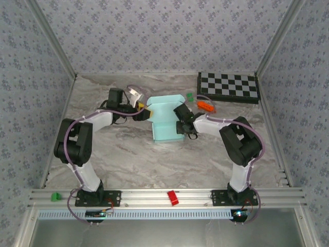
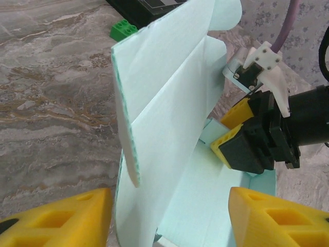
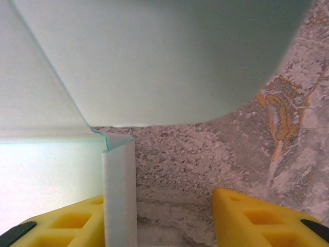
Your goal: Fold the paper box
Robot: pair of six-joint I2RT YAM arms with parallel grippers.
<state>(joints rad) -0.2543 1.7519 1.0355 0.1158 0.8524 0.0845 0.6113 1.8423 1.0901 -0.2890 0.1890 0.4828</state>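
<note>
Flanking the paper box [image 1: 167, 123], jaws parted.

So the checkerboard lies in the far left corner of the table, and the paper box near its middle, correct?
No: the checkerboard lies in the far right corner of the table, as the top external view shows. The paper box is near its middle.

Soft, even light fills the top view; the marbled tabletop [image 1: 128, 154] carries only faint, diffuse shadows and no glare. In the right wrist view the paper box [image 3: 164, 62] looms close, shaded and soft-edged, and is washed pale at 8 o'clock. The left wrist view is crisp, apart from the slightly blurred yellow fingers [image 2: 272, 216] of the left hand [image 2: 169, 218].
</note>
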